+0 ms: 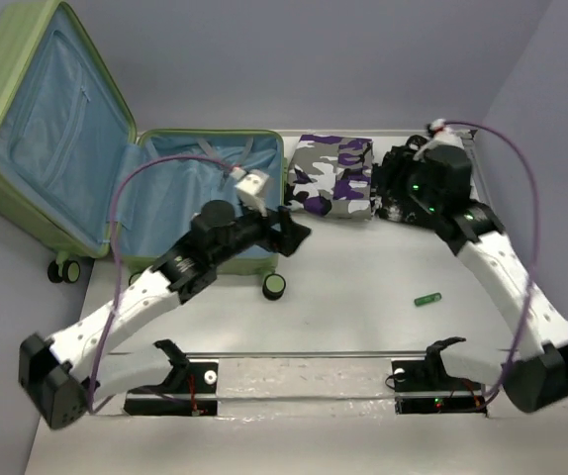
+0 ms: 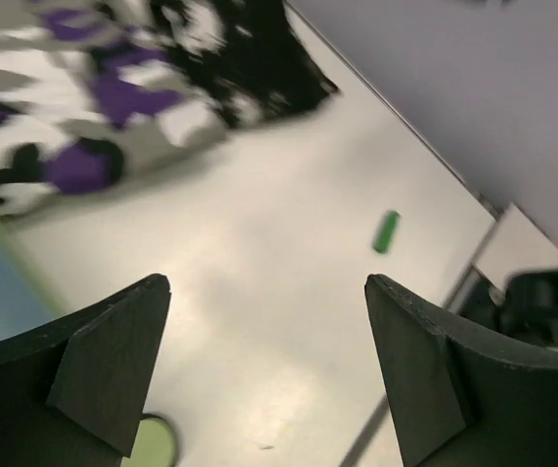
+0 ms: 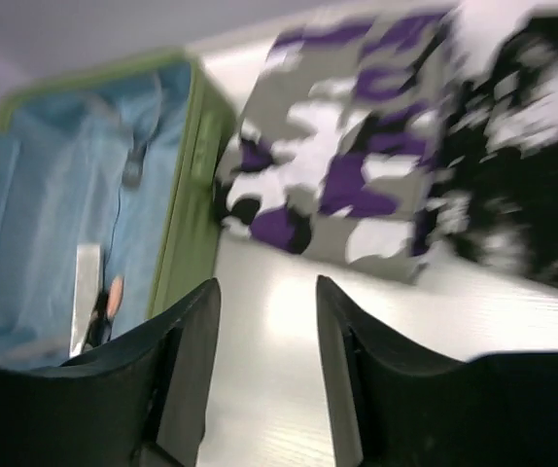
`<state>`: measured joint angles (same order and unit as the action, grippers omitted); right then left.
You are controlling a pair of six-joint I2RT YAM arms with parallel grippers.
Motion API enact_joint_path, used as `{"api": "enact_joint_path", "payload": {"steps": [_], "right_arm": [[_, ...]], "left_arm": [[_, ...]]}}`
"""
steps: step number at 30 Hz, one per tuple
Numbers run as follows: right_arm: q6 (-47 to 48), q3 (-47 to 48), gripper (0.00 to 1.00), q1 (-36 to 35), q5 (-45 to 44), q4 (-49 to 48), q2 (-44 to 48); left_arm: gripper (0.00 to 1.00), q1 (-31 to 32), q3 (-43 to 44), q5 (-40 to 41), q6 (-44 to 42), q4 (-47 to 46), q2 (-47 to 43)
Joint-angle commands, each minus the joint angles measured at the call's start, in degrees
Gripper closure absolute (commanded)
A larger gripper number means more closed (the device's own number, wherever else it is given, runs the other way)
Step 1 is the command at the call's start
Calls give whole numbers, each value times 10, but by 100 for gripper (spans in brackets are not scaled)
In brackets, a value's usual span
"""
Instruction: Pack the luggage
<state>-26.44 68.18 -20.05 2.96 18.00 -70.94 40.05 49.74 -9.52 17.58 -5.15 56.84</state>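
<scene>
The luggage (image 1: 116,188) lies open at the left, its lid leaning against the left wall, its blue-lined base (image 1: 180,168) flat on the table. A folded purple camouflage cloth (image 1: 333,176) lies just right of it, with a black-and-white cloth (image 1: 395,163) beside that. My left gripper (image 1: 294,230) is open and empty over the table by the luggage's front right corner; its wrist view (image 2: 267,284) shows bare table between the fingers. My right gripper (image 1: 395,198) is open and empty above the black-and-white cloth; its wrist view (image 3: 264,287) shows the camouflage cloth (image 3: 347,165) ahead.
A small green cylinder (image 1: 427,299) lies on the table toward the right front, also in the left wrist view (image 2: 386,232). A luggage wheel (image 1: 275,286) sticks out at the base's front corner. Purple cables loop over both arms.
</scene>
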Motion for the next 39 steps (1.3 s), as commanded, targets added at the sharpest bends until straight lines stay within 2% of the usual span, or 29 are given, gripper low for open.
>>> {"api": "enact_joint_path", "payload": {"steps": [1,2,6,10,14,17,21,22,26,31,33,35,36,37,38,39], "right_arm": [[46,29,53,4,-146,62,158],[62,51,53,4,-179,77,180],[84,80,48,4,-218,127,230],[96,105,43,4,-205,152,258],[107,124,41,4,-186,177,264],[114,125,40,4,-177,189,262],[116,120,40,4,-167,195,256],[115,120,40,4,-158,195,256],[111,119,40,4,-129,195,258],[112,110,40,4,-127,199,268],[111,111,40,4,-130,199,269],[112,112,40,4,-130,199,267],[111,112,41,4,-129,198,266],[111,110,41,4,-127,197,265],[109,107,41,4,-126,196,264],[108,105,42,4,-125,193,264]], "left_arm": [[8,171,71,77,-14,-54,119],[8,206,99,82,-38,-66,181],[8,251,185,51,-90,-82,330],[6,303,338,44,-147,-40,501],[2,321,452,49,-172,-2,612],[1,324,519,5,-186,18,667],[1,339,591,-15,-215,44,725],[1,343,630,-12,-219,71,756],[1,350,697,27,-230,102,823],[2,351,745,47,-243,132,878],[4,352,742,52,-243,135,892],[17,352,725,70,-244,132,898],[29,353,721,78,-246,131,900],[29,352,715,85,-247,131,901],[44,353,701,95,-250,128,899],[53,353,691,114,-251,124,896]]}}
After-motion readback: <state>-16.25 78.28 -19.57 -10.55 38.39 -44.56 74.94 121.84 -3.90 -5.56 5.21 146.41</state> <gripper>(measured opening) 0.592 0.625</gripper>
